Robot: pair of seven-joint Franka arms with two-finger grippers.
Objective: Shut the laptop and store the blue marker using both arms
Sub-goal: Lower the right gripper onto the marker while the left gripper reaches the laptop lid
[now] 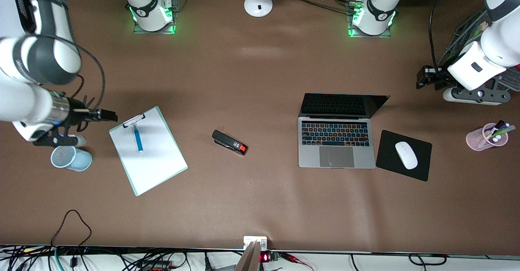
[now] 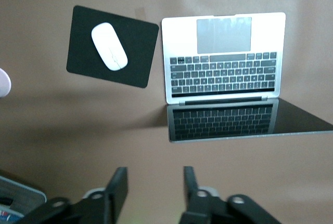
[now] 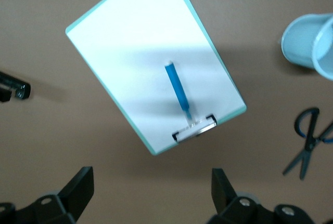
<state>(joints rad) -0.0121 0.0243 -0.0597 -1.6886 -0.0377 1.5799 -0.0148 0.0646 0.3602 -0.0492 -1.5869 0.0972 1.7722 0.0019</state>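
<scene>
Lying on a white clipboard (image 1: 148, 150), slim blue marker (image 1: 138, 138), silver-grey laptop (image 1: 336, 144) open mid-surface, left end effector (image 2: 151, 188) and right end effector (image 3: 151, 193) both spread open, near the surface's end edges.

Laptop (image 1: 336, 144) open; blue marker (image 1: 138, 138) on clipboard (image 1: 157, 166)

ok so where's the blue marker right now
The blue marker lies on the white clipboard toward the right arm's end of the table, its tip near the clip, with the blue mesh cup beside the board.
</scene>
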